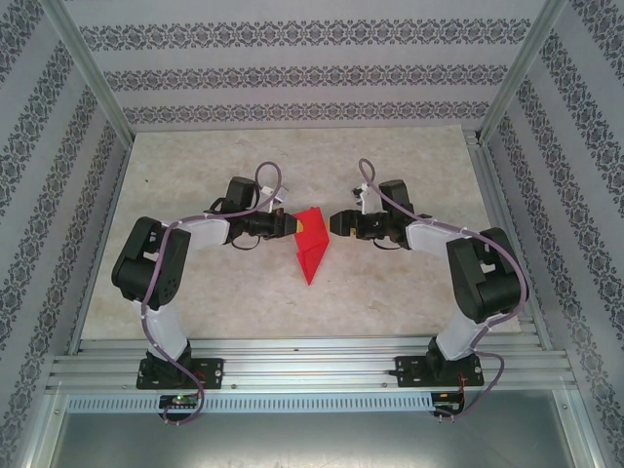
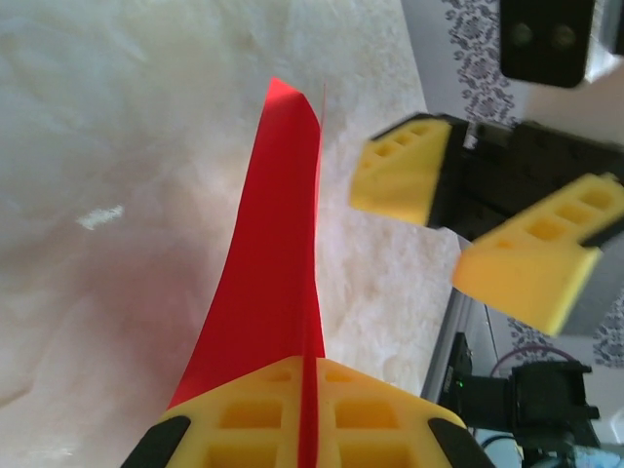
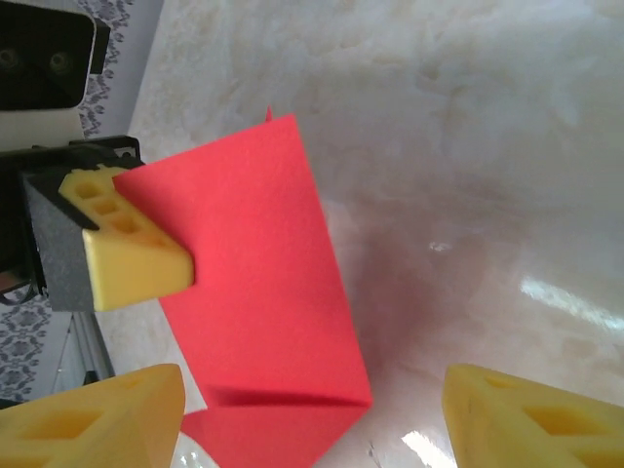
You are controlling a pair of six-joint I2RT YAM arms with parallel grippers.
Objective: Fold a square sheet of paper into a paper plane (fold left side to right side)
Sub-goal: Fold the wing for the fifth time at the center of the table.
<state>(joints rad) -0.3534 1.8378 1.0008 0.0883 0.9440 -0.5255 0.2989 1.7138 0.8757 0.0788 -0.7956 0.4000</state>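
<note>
Sitting over the middle of the table [image 1: 195, 283], the paper plane [image 1: 311, 246] runs its long axis from 12 to 6 o'clock in the top view, with its tip toward 6. The left gripper [image 1: 292, 224] is clamped on its broad end from 9 o'clock. The right gripper [image 1: 332, 224], jaws apart, waits just beside the sheet at 3 o'clock, so the paper lies toward 9 o'clock from it.
</note>
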